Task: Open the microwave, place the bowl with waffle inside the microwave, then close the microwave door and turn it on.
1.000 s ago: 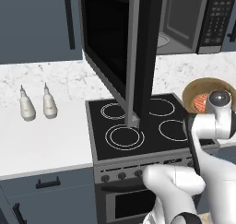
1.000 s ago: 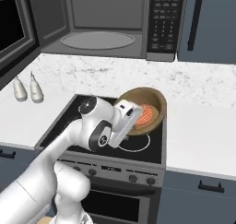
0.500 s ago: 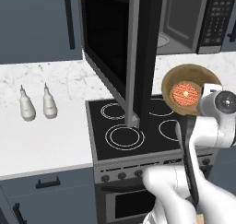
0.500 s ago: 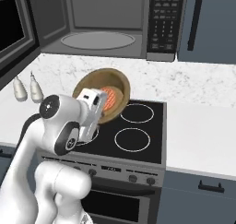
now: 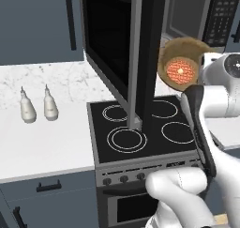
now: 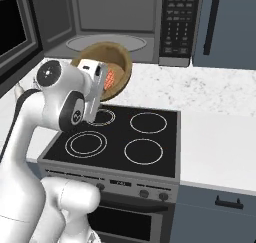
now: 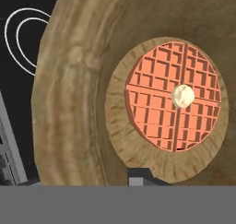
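Since the earlier frame the bowl [image 5: 183,63] has gone up and back toward the microwave [image 6: 115,22], arm lifted higher over the stove [image 6: 120,137]; base views unchanged otherwise. Gripper [image 6: 97,84] is clamped on the bowl, jaws pinching its rim; in the hand view one dark fingertip [image 7: 140,177] pokes up at the bowl's inner wall, the other is hidden outside it. Bowl sits right at the tool, tipped steeply so its mouth faces back at the hand camera, not level. Waffle [image 7: 173,96] lies flat on the bowl's bottom just beyond the fingertips, pale pat in its middle, not sliding. Rim grip probably explains the tilt, and the height looks set to clear the cavity floor. Beyond the tool the microwave door [image 5: 140,58] is swung wide open, edge-on off to the tool's left, cavity straight ahead and close behind the bowl. Two bottles [image 5: 36,107] on the counter [image 5: 47,147] well off to the left, not involved. Likely step: carrying bowl in; not yet inside.
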